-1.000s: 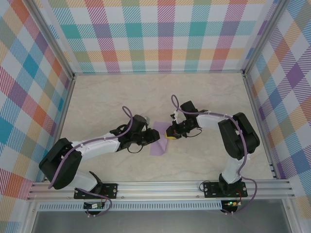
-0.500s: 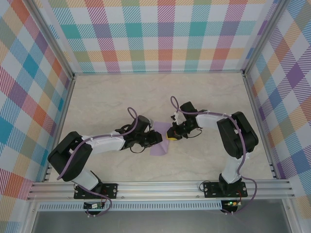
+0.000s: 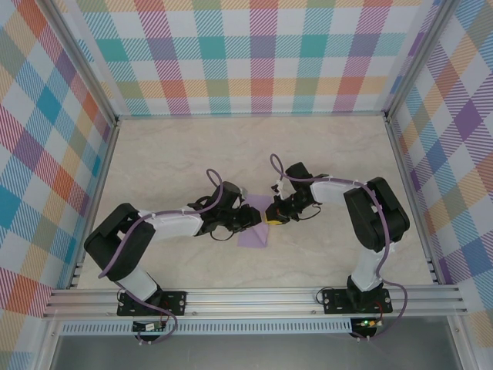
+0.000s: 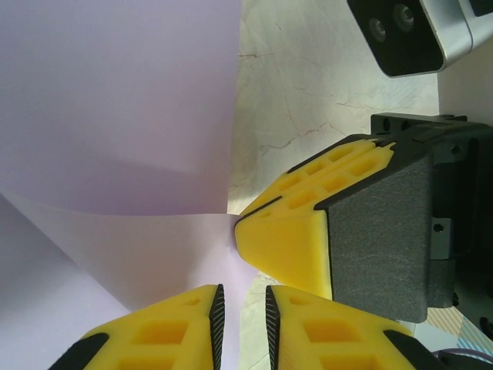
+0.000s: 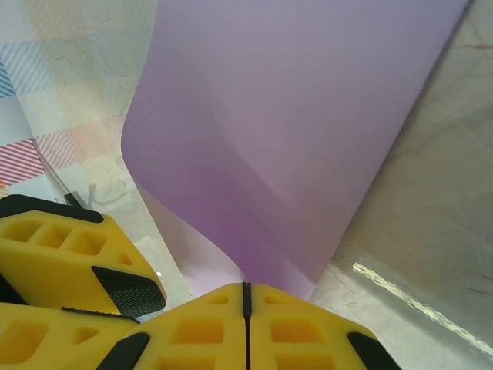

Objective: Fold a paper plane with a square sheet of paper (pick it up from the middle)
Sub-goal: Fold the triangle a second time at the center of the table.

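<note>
Paper (image 3: 253,233), a lilac sheet already creased, lies near the middle of the pale marbled table (image 3: 169,154), between the two arms and a little toward the near edge. Both grippers meet at its right-hand edge, very close together.

The right gripper (image 3: 269,219) has its yellow fingers pressed flat together on the paper's edge. From the right wrist, the closed tips (image 5: 246,297) show the sheet (image 5: 293,131) coming straight out of the seam between them. It rises away in a smooth curve, with a paler lower layer showing beneath it on the left. The left gripper (image 5: 142,312) sits just beside these tips, at lower left.

From the left wrist, the paper (image 4: 115,100) fills the left half of the view. A fold line crosses it and runs to the point where the right gripper (image 4: 266,227) nips the edge, with bare table beyond.

The left gripper (image 4: 241,316) shows at the bottom with its fingers drawn nearly together, only a thin slit between them. One finger sits over the paper and the other over the table. Purple shows in the top of the slit, but whether the sheet is actually caught there cannot be told. From above, the left gripper (image 3: 250,219) rests over the paper's middle
</note>
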Motion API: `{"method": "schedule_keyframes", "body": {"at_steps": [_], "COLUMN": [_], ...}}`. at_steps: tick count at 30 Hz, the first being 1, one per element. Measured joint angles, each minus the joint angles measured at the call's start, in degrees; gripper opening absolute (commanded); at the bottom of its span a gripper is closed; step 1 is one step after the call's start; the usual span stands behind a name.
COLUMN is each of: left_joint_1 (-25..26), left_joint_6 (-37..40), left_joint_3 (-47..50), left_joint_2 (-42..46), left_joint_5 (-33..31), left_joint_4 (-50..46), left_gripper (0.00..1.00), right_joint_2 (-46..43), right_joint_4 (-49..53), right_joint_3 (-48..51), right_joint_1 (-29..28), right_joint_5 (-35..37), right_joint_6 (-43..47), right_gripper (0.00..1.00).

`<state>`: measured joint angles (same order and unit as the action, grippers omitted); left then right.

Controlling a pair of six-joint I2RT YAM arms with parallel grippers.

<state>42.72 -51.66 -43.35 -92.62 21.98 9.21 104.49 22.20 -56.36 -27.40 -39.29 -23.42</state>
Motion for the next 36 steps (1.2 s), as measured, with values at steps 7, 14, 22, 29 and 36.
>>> {"method": "schedule_keyframes", "body": {"at_steps": [7, 14, 22, 29, 36], "left_joint_1": [0.5, 0.8, 0.8, 0.8, 0.8], "left_joint_6": [0.0, 0.0, 0.0, 0.0, 0.0], "left_joint_3": [-0.9, -0.9, -1.4, -1.4, -1.4], "left_joint_2": [-2.2, -3.3, -3.6, -3.6, -3.6], "left_joint_5": [0.1, 0.0, 0.0, -0.2, -0.4], "left_joint_4": [0.2, 0.2, 0.2, -0.2, -0.3], "left_gripper": [0.23, 0.22, 0.21, 0.20, 0.20], "right_joint_2": [0.0, 1.7, 2.0, 2.7, 3.5], "right_joint_4": [0.2, 0.6, 0.9, 0.9, 0.9], "right_joint_3": [0.0, -0.5, -1.2, -1.5, -1.5], "right_joint_1": [0.0, 0.0, 0.0, 0.0, -0.1], "right_joint_5": [1.1, 1.3, 1.3, 1.1, 1.1], "right_joint_6": [0.2, 0.4, 0.4, 0.9, 1.5], "right_gripper": [0.07, 0.07, 0.07, 0.07, 0.07]}}
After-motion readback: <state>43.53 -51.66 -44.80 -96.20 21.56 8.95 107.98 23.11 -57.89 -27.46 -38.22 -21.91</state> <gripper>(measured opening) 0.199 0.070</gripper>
